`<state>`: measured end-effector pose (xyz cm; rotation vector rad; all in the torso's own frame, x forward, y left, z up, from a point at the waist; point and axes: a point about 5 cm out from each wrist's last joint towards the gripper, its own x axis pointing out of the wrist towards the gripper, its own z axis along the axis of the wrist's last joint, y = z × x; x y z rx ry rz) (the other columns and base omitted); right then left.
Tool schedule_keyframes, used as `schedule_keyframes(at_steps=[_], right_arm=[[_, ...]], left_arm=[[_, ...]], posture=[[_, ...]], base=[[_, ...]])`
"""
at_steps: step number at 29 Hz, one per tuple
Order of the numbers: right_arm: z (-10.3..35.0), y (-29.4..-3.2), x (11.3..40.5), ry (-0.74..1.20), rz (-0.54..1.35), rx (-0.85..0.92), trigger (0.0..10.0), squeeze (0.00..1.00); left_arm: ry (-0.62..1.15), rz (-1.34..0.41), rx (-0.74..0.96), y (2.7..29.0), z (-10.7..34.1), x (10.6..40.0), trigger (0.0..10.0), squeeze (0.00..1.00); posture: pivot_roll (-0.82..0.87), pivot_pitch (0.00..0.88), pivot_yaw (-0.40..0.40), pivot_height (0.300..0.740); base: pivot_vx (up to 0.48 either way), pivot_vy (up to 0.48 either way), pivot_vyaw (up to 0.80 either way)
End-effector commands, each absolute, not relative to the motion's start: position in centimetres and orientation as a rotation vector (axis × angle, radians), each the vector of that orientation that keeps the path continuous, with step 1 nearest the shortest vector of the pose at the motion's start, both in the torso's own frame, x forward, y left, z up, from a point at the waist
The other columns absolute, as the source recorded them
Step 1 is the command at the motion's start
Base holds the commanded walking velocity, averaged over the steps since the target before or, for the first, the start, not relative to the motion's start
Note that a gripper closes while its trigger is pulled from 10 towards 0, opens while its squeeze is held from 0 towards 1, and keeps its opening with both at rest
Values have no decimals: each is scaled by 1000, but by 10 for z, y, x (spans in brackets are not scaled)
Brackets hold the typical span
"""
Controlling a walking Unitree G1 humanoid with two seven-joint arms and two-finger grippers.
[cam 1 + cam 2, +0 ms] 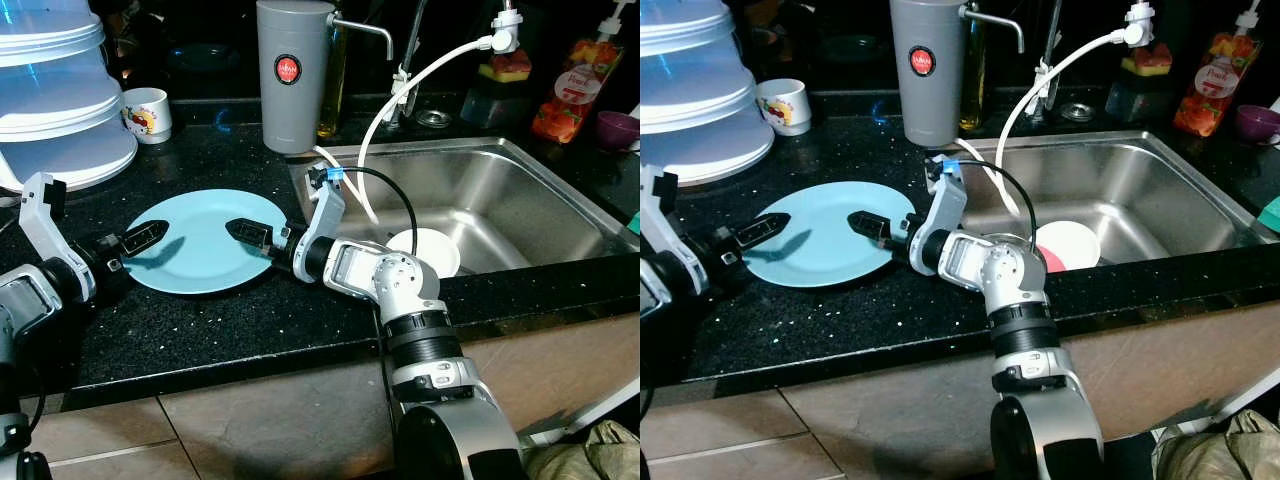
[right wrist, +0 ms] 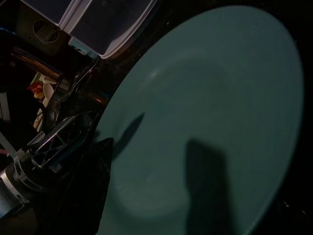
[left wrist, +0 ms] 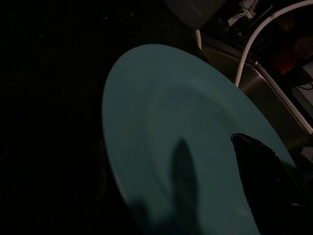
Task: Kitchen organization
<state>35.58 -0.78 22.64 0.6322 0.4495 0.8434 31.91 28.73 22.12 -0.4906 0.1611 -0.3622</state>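
Round, pale blue ceramic plate [image 1: 200, 240] lying flat on black speckled stone counter [image 1: 230, 330], directly between two facing grippers. Left gripper [image 1: 142, 238] over one rim, right gripper [image 1: 248, 232] over the opposite rim, both holding the plate. Opening of either pair of jaws: cannot tell. Probably stiff, smooth, slippery, breakable. Best gripped at the thin rim nearest each jaw, beside stainless steel sink [image 1: 520, 200].
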Motion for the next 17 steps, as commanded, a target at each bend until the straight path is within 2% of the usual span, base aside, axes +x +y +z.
schedule_keyframes(at_steps=[1, 2, 3, 4, 6, 7, 9, 10, 17], right_arm=[[215, -2, 351, 505, 844, 655, 10000, 0], [215, -2, 351, 505, 844, 655, 10000, 0], [215, -3, 350, 504, 839, 659, 4667, 0], [215, -3, 350, 502, 835, 661, 4039, 0], [216, -3, 350, 501, 832, 664, 3843, 0], [216, -4, 350, 497, 824, 667, 2000, 0], [216, -4, 351, 494, 819, 669, 2000, 0], [217, -5, 352, 485, 813, 671, 0, 0], [221, -9, 358, 447, 774, 686, 0, 0]], left_arm=[[248, -364, -520, 279, 201, 321, 10000, 0], [248, -364, -520, 279, 201, 321, 10000, 0], [247, -369, -508, 277, 202, 321, 10000, 0], [246, -369, -502, 277, 202, 321, 10000, 0], [244, -368, -500, 278, 202, 321, 10000, 0], [238, -364, -498, 278, 203, 321, 10000, 0], [233, -363, -497, 279, 203, 321, 10000, 0], [227, -359, -495, 279, 203, 321, 10000, 0], [210, -352, -448, 283, 205, 319, 10000, 0]], posture=[[32, 133, -53, 740], [32, 133, -53, 740], [28, 128, -51, 740], [28, 128, -51, 740], [28, 128, -51, 740], [26, 111, -57, 740], [26, 111, -57, 740], [29, 103, -57, 740], [37, 101, -61, 740]], base=[[0, 0, 0], [0, 0, 0], [0, 0, 0], [0, 0, 0], [0, 0, 0], [0, 0, 0], [0, 0, 0], [0, 0, 0], [0, 0, 0]])
